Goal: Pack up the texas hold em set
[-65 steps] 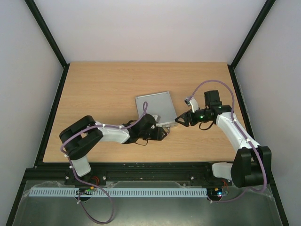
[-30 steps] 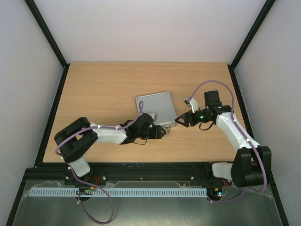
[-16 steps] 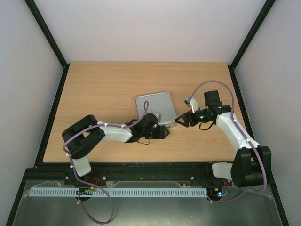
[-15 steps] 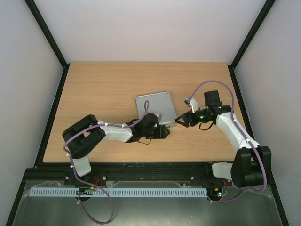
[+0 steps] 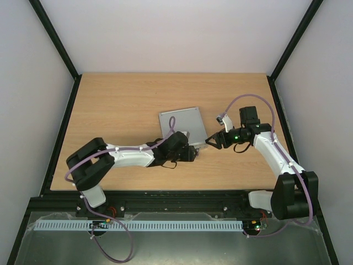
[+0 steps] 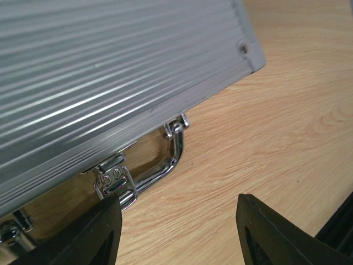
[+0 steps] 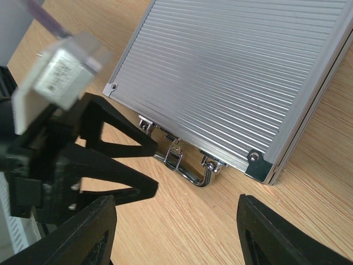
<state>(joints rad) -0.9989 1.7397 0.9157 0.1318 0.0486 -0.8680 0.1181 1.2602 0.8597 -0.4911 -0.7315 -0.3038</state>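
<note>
Found the left gripper low over the light wooden table, jaws parted to a middling gap and clamping nothing. Through its own wrist camera, saw mostly bare tabletop between the two black fingers. One fingertip sits just under a small chrome latch; cannot tell whether it touches.

Found the right gripper parted about as far, also empty, and aimed at the near right corner of the case. From above, cannot tell touching from apart. Its wrist view puts that corner beyond the finger gap, clear of both fingers.

Noted the small silver ribbed aluminium case shut and lying flat near the table's middle, turned slightly askew, with its handle edge towards the arms. Lid finely grooved, with riveted caps at the corners and the lid seam visible along the side. No contents in view.

By view:
- Top external: gives the whole layout, with both arms converging on the near edge of the case. Handle hidden under the left wrist.
- Right wrist: shows the curved chrome handle lying down against the table, with latches along the same edge. Also shows the left gripper's triangular fingers pointing at the handle, tips just beside it and not closed on it.
- Left wrist: shows the handle and one latch close up, with the lid blurred overhead.
</note>
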